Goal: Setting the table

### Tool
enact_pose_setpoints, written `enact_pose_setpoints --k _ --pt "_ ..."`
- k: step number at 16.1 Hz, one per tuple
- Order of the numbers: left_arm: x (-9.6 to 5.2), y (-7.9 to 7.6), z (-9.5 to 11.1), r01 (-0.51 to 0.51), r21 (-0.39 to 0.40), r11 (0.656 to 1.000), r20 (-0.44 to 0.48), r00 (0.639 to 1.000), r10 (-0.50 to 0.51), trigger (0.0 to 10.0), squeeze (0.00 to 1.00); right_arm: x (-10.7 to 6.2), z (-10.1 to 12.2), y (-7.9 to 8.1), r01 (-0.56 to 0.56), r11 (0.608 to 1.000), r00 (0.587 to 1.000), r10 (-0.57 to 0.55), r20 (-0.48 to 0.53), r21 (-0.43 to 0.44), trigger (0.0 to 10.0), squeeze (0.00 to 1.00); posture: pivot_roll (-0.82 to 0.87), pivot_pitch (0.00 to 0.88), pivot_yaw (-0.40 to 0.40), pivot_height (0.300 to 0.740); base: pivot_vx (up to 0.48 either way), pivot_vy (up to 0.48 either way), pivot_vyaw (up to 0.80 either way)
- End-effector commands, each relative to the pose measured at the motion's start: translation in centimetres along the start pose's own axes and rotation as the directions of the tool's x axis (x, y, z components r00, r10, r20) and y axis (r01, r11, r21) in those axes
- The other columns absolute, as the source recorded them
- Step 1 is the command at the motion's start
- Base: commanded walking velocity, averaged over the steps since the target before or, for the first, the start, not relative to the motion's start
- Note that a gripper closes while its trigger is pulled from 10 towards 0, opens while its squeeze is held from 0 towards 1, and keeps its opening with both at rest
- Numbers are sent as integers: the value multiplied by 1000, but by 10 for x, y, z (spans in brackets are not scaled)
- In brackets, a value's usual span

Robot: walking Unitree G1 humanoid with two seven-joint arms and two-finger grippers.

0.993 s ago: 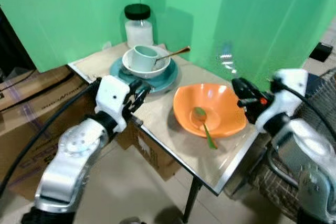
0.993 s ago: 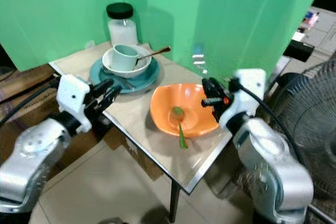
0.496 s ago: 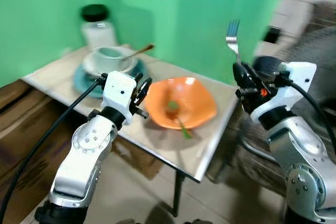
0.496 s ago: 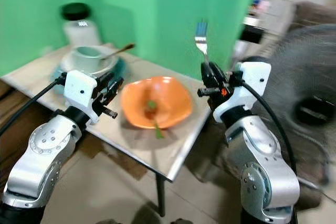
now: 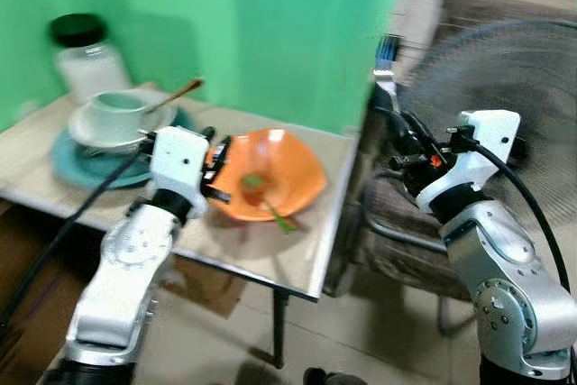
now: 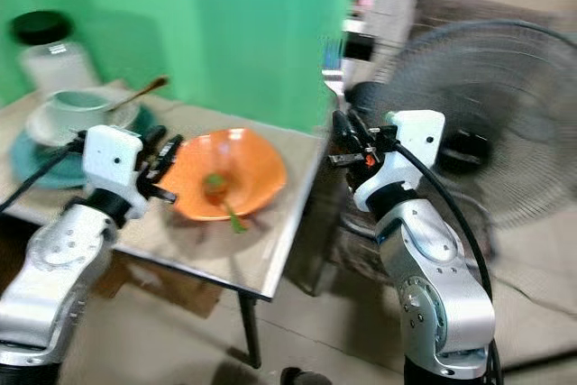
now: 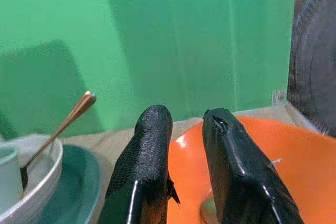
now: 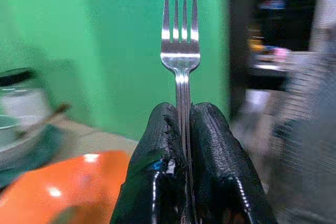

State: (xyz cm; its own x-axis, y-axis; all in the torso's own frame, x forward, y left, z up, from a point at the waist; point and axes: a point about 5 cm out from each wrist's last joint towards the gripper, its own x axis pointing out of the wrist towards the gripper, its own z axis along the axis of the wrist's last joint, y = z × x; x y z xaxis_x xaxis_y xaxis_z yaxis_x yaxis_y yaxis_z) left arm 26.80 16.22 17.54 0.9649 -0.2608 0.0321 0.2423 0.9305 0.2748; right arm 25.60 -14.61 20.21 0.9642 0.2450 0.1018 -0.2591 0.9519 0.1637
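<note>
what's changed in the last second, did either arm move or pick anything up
The camera swung to the robot's right, so the whole scene shifted. The right gripper rose from beside the orange bowl, clamped on a fork held upright. The left gripper stays near the bowl, holding nothing. Bowl, green spoon, cup and jar haven't moved on the table.

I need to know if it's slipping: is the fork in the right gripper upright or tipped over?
Upright. The fork stands with tines pointing up, its handle clamped between the right gripper fingers.
</note>
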Motion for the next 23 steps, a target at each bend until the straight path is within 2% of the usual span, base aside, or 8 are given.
enact_pose_setpoints --k 1,3,8,11,13,17,19,23 --pt "3 0 -2 0 21 1000 -11 1000 0 10000 0 -4 -2 -10 55 998 998 -56 -8 -18 10000 0 60 0 0 740 0 0 -800" --pt "6 -3 3 13 -11 1000 11 1000 -13 10000 0 -10 0 -15 71 997 997 -71 -15 -17 10000 0 57 0 3 740 0 0 -800" --pt "14 -12 5 49 -37 998 36 998 -48 10000 0 -15 -8 -14 105 991 993 -109 -42 -83 10000 0 20 0 25 740 0 0 -790" --pt "14 -9 2 16 -39 999 28 999 -15 10000 0 -13 -12 -17 146 986 987 -150 -54 -73 10000 0 30 0 8 740 0 0 -788" --pt "14 -6 1 -10 -70 997 23 1000 12 10000 0 -11 -13 -17 147 986 987 -152 -61 -78 10000 0 38 0 -3 740 0 0 -788" --pt "14 -4 -3 -38 -61 997 11 999 39 10000 0 -5 -12 -20 176 981 981 -181 -63 -81 10000 0 49 0 -21 740 0 0 -788" --pt "13 -4 -6 -45 -58 997 6 999 46 10000 0 -4 -18 -27 246 966 963 -253 -93 -82 10000 0 45 0 -13 740 0 0 -788" --pt "15 -2 -6 -64 -80 995 9 998 65 10000 0 -5 -25 -26 255 962 956 -266 -121 -99 10000 0 34 0 -3 740 0 0 -780"
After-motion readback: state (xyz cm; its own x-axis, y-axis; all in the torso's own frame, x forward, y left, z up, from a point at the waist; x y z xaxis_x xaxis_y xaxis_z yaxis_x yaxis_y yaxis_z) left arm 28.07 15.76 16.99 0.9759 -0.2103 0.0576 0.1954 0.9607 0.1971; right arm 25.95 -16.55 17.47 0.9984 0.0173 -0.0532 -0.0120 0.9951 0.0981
